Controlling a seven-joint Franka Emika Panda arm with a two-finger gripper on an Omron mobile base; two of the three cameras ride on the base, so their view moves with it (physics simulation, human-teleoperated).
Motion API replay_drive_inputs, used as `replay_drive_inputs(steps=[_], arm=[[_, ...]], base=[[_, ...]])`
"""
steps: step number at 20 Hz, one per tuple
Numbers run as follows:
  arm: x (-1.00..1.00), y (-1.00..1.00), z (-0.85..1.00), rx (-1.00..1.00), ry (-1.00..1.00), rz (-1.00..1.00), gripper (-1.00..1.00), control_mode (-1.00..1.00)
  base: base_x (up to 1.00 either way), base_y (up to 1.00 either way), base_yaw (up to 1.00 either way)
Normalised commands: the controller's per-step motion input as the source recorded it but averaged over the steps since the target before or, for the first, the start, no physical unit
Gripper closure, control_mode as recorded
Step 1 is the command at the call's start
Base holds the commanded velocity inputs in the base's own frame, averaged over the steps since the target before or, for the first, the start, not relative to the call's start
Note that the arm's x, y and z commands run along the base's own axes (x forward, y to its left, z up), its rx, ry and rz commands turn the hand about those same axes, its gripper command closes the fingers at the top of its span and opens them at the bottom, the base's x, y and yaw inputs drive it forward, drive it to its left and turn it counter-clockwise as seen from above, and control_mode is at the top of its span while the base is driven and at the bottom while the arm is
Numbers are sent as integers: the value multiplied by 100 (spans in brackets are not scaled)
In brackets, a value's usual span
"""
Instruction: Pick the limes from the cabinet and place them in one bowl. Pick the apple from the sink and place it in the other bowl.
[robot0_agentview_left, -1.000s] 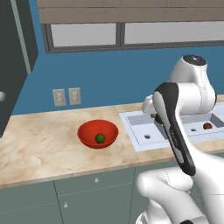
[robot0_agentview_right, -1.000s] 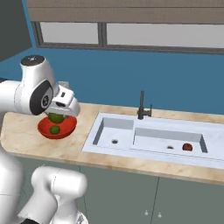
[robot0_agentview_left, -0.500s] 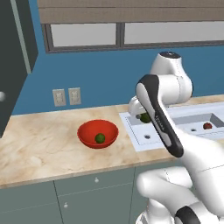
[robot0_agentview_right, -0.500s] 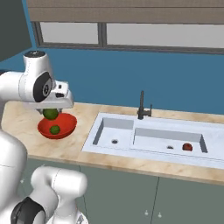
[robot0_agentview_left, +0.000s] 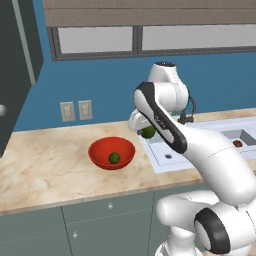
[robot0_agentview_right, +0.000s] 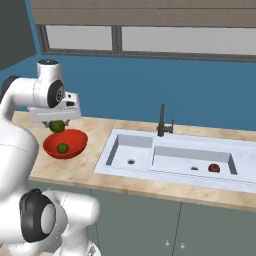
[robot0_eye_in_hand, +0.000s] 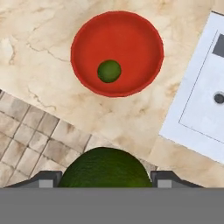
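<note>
my gripper (robot0_agentview_right: 58, 121) is clamped on the second lime (robot0_agentview_right: 57, 126), hanging near the red bowl (robot0_agentview_left: 100, 154) (one lime (robot0_agentview_left: 114, 158) already lies in it). in the hand view the bowl sits ahead of my tips, so i'd centre over it, lower close, then let go so nothing bounces out.

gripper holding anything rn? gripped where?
Yes: the gripper is shut on a small dark green lime, one finger on each opposite side of it. A second lime lies in the glossy red bowl.

We see one lime (robot0_eye_in_hand: 109, 71) sitting in the red bowl (robot0_eye_in_hand: 131, 35); second lime (robot0_eye_in_hand: 105, 168) held above counter, beside bowl.
</note>
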Motion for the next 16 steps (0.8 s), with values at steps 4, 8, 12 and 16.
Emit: replay_drive_inputs(steps=[4, 8, 12, 16], arm=[[49, 27, -13, 1, 5, 14, 100, -100], [58, 29, -19, 0, 4, 12, 100, -100], [67, 15, -31, -4, 3, 9, 100, -100], [67, 4, -62, -12, 0, 4, 100, -100]], base=[[0, 0, 0], [0, 0, 0], [0, 0, 0], [0, 0, 0]])
